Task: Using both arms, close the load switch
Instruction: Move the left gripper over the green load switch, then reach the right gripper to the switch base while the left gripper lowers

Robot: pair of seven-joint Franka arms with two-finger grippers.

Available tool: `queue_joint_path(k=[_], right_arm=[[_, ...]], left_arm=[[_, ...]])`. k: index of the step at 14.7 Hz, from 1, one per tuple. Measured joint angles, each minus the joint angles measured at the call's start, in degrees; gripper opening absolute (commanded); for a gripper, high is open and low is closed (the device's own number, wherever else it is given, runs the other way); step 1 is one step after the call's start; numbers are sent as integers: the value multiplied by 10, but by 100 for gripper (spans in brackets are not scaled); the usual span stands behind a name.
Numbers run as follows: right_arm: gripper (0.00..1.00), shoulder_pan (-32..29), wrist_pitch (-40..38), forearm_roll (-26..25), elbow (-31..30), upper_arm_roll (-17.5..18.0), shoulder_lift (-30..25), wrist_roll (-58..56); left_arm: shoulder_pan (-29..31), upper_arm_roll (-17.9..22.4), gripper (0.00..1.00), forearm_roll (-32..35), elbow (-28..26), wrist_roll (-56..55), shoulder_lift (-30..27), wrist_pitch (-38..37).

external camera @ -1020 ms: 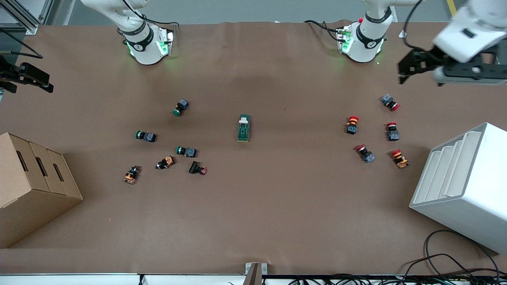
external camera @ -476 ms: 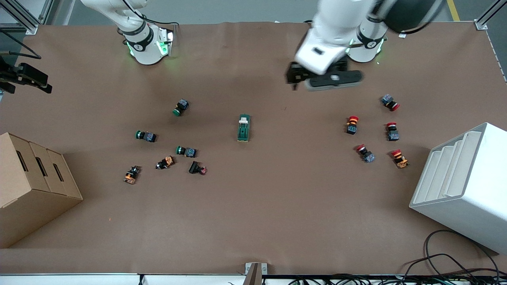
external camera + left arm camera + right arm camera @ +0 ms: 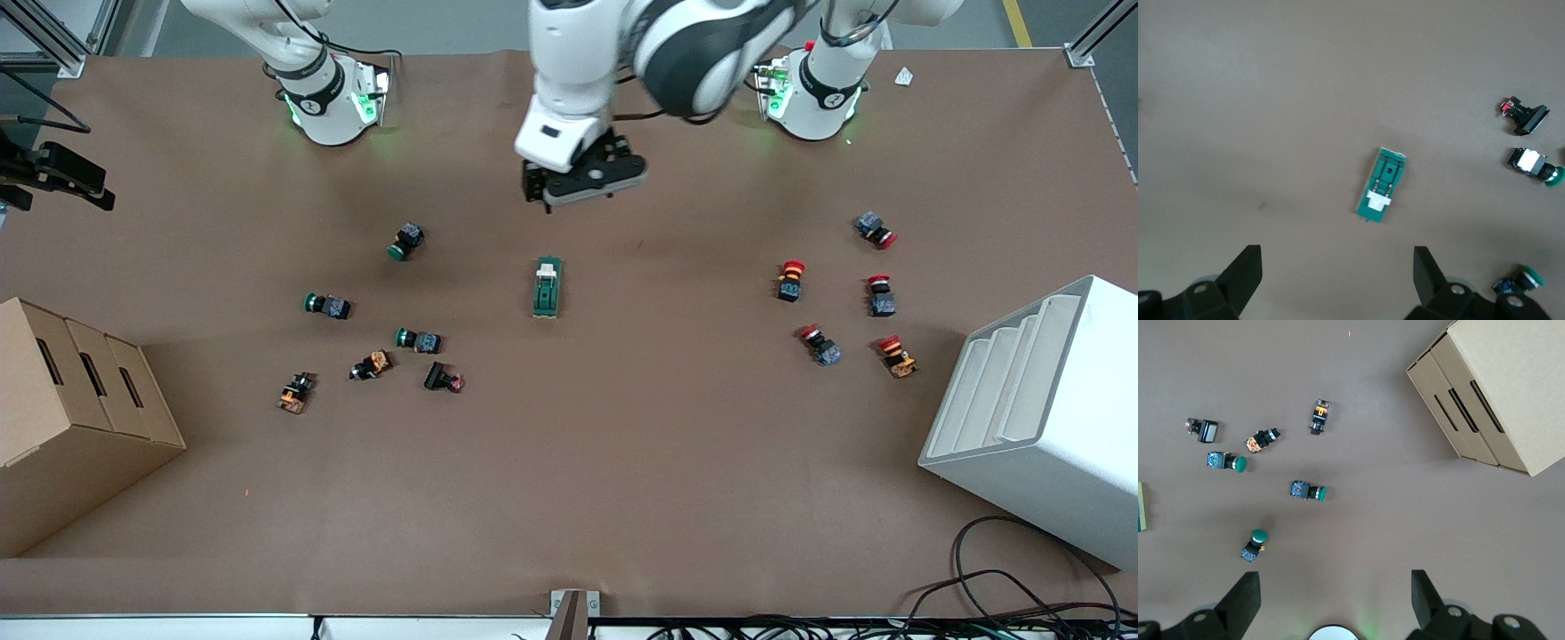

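Note:
The load switch (image 3: 548, 287), a dark-green block with a cream lever at one end, lies flat in the middle of the table. It also shows in the left wrist view (image 3: 1382, 183) and at the edge of the right wrist view (image 3: 1141, 507). My left gripper (image 3: 569, 191) hangs open and empty over bare table just off the switch's lever end; its view (image 3: 1337, 260) shows the jaws wide apart. My right gripper (image 3: 58, 173) waits open and empty over the table edge at the right arm's end (image 3: 1336, 583).
Green-capped push buttons (image 3: 407, 240) and others lie toward the right arm's end, red-capped ones (image 3: 789, 280) toward the left arm's end. A cardboard box (image 3: 71, 418) and a white slotted bin (image 3: 1040, 418) stand at the two ends. Cables lie at the front corner.
My left arm has swung from the left arm's end of the table to the middle, its gripper now close to the load switch. The right gripper has barely moved.

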Motion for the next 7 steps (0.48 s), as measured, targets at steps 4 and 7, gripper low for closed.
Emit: queue_joint_path(k=[4,7], right_arm=[[100,-3,3,-1,4,-3,7,0],[100,-7,16,-1,14,-4,55,0]], left_arm=[[-69,0,100,127,-5,-147,72,31],[-104,0,100,245,-22,-262,119,69]])
